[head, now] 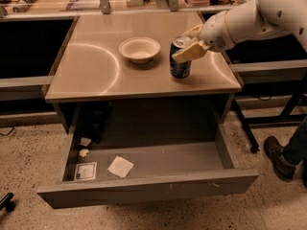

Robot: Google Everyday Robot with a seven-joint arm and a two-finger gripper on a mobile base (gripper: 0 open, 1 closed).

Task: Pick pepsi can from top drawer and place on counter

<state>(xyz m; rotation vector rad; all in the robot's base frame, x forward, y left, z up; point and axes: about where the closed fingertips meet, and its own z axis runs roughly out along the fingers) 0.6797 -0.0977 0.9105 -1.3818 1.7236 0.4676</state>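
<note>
The counter (96, 75) fills the middle of the view, its glossy top catching a curved glare at 9 o'clock. Below it the top drawer (144, 193) is pulled fully out toward 6 o'clock, its flat front panel nearest the camera. The white robot arm (249, 20) reaches in from 2 o'clock and crosses over the counter's right edge.

A person's dark shoe (277, 158) stands on the speckled floor at 4 o'clock, just beside the drawer's right corner. A white bowl (139, 49) sits upright near the counter's centre, close to the can's left but apart from it.

The gripper (181, 44) is at the can's upper part, one tan finger (189, 51) lying across the near side and the other behind the rim, closed against it. The pepsi can (180, 70) stands upright with its base on the counter, at 3 o'clock from the bowl and near the right edge.

Inside the drawer, at 7 o'clock, lie a white paper square (120, 166), a printed card (86, 171) and small crumpled scraps (84, 152) along the left wall.
</note>
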